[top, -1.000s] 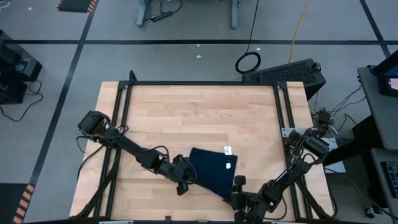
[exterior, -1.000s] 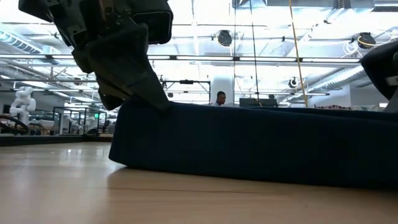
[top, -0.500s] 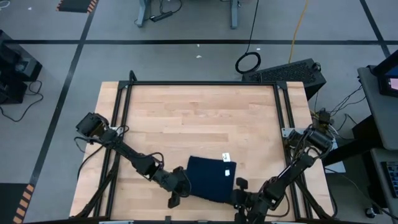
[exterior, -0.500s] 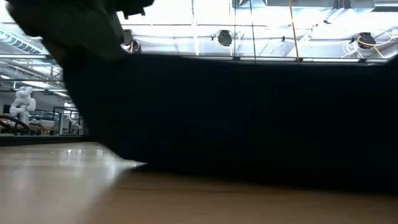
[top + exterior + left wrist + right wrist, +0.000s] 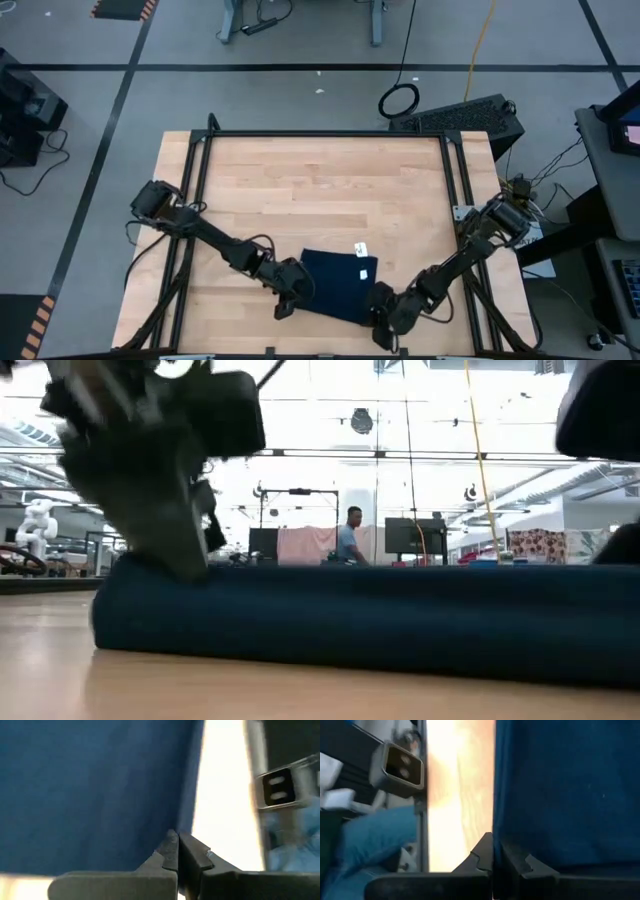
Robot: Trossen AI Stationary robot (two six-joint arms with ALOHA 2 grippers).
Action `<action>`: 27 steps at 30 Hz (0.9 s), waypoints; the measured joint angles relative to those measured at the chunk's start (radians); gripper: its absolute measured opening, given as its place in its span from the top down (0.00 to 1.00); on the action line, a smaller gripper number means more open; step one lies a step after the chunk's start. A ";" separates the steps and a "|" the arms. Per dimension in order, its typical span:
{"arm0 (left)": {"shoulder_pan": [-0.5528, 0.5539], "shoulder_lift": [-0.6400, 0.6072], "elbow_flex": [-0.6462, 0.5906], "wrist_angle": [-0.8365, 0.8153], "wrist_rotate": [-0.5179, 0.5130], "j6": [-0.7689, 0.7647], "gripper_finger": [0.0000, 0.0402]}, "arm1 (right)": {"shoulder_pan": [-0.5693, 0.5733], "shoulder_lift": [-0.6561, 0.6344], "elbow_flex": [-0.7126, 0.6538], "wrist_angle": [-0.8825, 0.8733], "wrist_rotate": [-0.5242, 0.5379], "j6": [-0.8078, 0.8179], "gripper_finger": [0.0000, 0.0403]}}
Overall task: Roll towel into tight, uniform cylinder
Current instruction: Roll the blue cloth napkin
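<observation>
Two grippers sit on the towel at once, one at each end of its near edge, in the lower middle of the high view. We judge the task to be at an early stage. From above the towel shows as a flat dark blue patch, squarish and a little skewed, with its white tag near its upper right corner and a second small white scrap at the towel's top edge just above it. In the low view it stretches across the lower frame as a long, low band with a rounded front edge, so at most one fold or first turn is in; no cylinder has formed.

The left gripper is at the towel's lower left corner. In its wrist view its fingers meet tip to tip at the cloth's edge, so we take it as pinched shut on that edge. The right gripper is at the lower right corner; its wrist view shows its fingers closed together with blue cloth lying right against them, which we also read as a pinch on the towel.

What remains, as we see it, is nearly all the rolling: the held edge must be carried over and turned again and again toward the far side, kept even at both ends, until the flat sheet is used up.
</observation>
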 joint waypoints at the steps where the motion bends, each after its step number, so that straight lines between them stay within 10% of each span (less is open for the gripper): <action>1: 0.002 0.003 -0.009 -0.008 0.000 -0.007 1.00 | -0.007 0.000 -0.013 0.033 -0.004 0.000 1.00; 17: 0.024 0.058 -0.025 -0.027 -0.035 -0.138 1.00 | -0.022 0.001 -0.034 0.039 -0.005 0.063 0.99; 27: 0.024 0.077 -0.025 -0.048 -0.062 -0.211 1.00 | -0.002 -0.044 -0.035 -0.048 0.055 -0.109 0.77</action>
